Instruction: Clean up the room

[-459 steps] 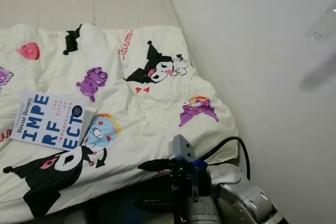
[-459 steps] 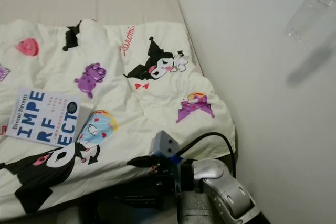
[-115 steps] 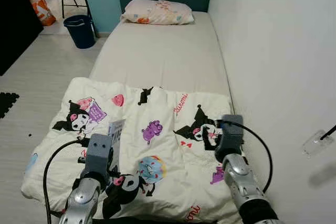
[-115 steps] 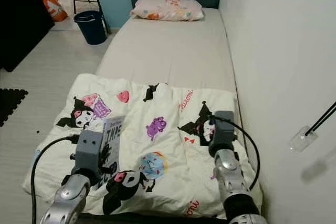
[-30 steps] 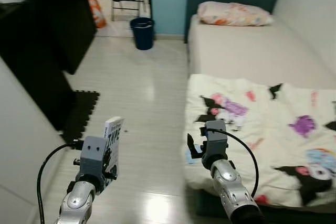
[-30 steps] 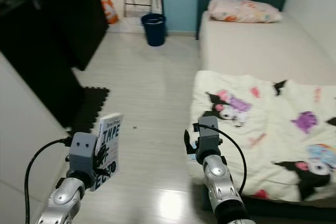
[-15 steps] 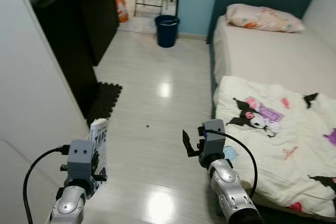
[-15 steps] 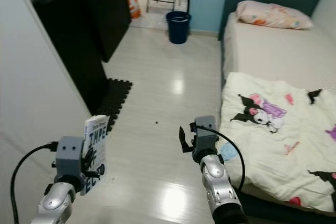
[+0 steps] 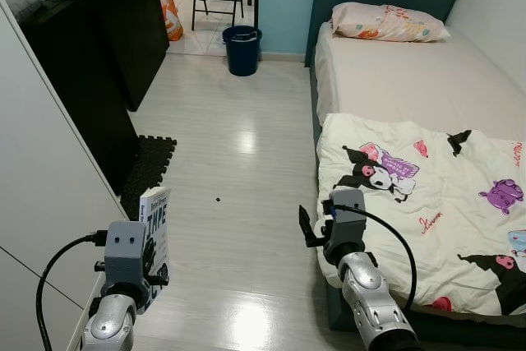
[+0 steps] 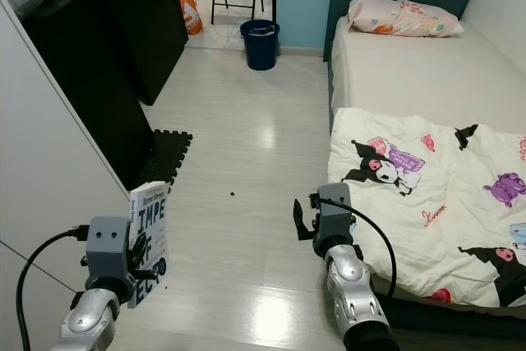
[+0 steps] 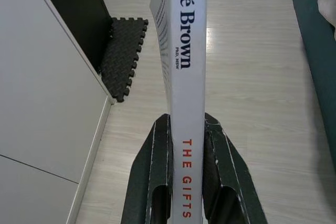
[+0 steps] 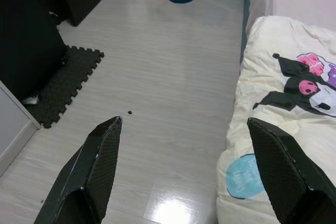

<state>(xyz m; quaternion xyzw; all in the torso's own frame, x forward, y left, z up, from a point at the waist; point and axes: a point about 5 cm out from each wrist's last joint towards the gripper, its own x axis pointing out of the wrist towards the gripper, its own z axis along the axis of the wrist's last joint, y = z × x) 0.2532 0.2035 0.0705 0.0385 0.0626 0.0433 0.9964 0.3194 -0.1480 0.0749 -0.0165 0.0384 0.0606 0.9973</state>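
Pale wood floor [image 9: 246, 170] runs up the frame's middle, with a white cabinet [image 9: 41, 187] and black foam mat [image 9: 148, 170] at left. At lower left, the left gripper [image 11: 186, 145] clamps the book [image 9: 156, 236] upright by its spine; a jolt while walking might let it tip out. Lower centre, the right gripper [image 12: 184, 166] gapes wide, empty, and could snag the quilt [image 9: 427, 195] on the bed at right.

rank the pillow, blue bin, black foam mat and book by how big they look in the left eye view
1. pillow
2. black foam mat
3. book, near the camera, so its rank is unsure
4. blue bin
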